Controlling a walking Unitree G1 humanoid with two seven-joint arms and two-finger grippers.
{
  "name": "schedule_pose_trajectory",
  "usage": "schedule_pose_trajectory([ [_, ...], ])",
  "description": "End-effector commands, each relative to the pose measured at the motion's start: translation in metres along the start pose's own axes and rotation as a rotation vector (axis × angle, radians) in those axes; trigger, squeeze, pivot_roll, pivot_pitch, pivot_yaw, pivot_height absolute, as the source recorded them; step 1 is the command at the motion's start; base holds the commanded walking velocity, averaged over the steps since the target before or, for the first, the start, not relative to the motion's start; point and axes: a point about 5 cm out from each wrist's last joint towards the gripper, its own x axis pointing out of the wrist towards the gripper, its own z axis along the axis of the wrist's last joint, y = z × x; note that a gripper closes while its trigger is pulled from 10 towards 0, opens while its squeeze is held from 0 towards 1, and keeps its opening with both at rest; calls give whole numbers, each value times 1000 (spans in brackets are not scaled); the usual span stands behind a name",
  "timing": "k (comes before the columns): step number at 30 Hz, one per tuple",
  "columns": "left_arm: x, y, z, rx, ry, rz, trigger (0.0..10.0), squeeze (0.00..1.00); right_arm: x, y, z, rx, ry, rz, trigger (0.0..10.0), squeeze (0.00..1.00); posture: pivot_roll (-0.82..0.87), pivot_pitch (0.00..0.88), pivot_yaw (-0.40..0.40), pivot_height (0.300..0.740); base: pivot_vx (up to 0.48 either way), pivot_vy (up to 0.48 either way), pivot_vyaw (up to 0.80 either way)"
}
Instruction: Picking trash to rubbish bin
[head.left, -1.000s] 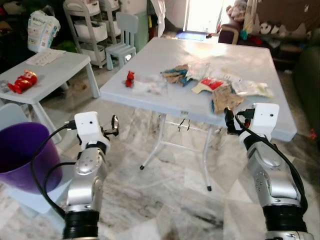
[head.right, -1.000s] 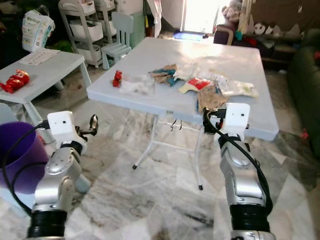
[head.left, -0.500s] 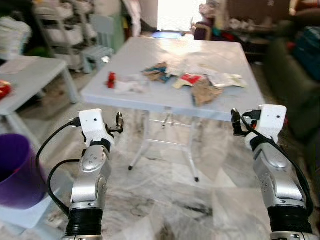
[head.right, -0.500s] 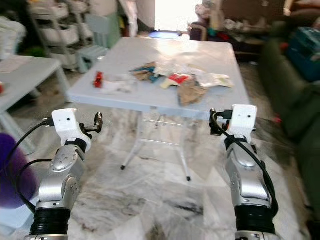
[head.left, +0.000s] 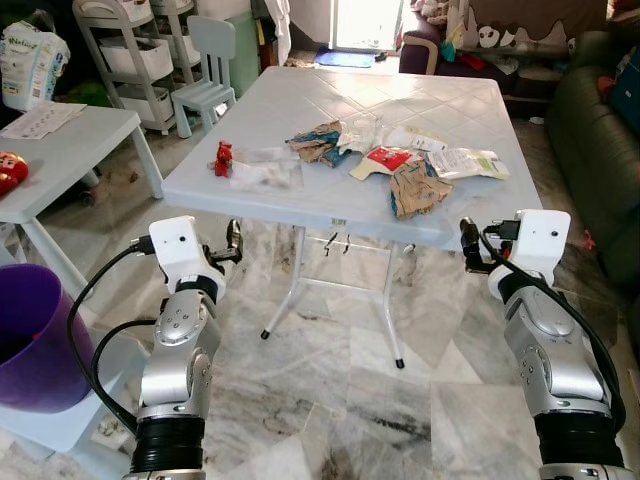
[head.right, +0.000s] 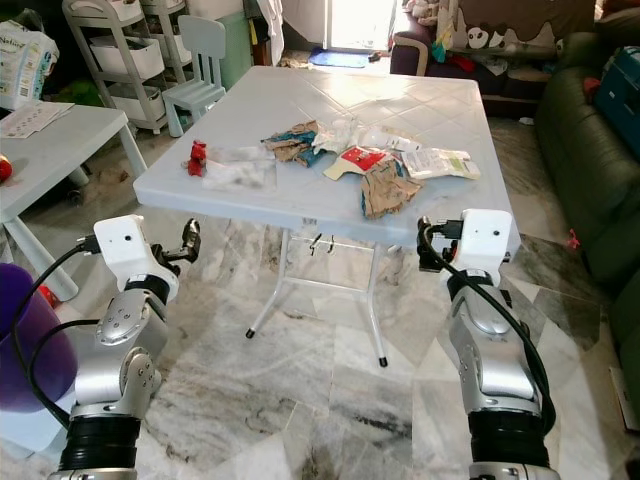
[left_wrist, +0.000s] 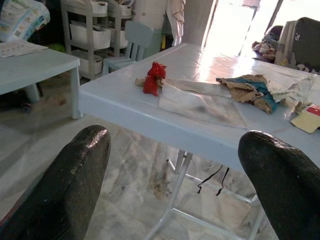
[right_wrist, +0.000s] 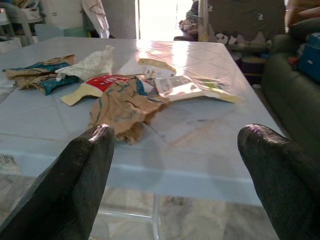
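Trash: wrappers (head.left: 415, 165) strewn mid-counter (head.left: 250, 190), red scrap (head.left: 223, 157) near its left edge | left gripper (left_wrist: 175, 170), right gripper (right_wrist: 175, 165) short of near edge, fingers wide, holding nothing | purple bin (head.left: 35, 330) far left on light blue chair, cut off | side table (head.left: 80, 140), shelving (head.left: 130, 50) behind; sofa (head.left: 600, 120) right.

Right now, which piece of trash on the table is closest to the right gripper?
The crumpled brown paper wrapper, lying at the table's near edge just ahead of the right gripper. The other wrappers lie farther back or toward the left.
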Motion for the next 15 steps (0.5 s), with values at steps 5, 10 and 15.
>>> schedule_pose_trajectory([
  [5,1,-2,6,-1,-18,-18,10000,0,0,3,4,0,-11,20,10000,0,-34,0,-25,740,403,0,0],
  [10,1,-3,4,2,-10,-20,10000,0,0,5,2,2,-4,37,10000,0,-33,0,-27,740,404,0,0],
  [15,0,-4,2,9,-2,-24,10000,0,-1,8,1,2,1,56,10000,0,-33,0,-27,740,403,0,0],
])
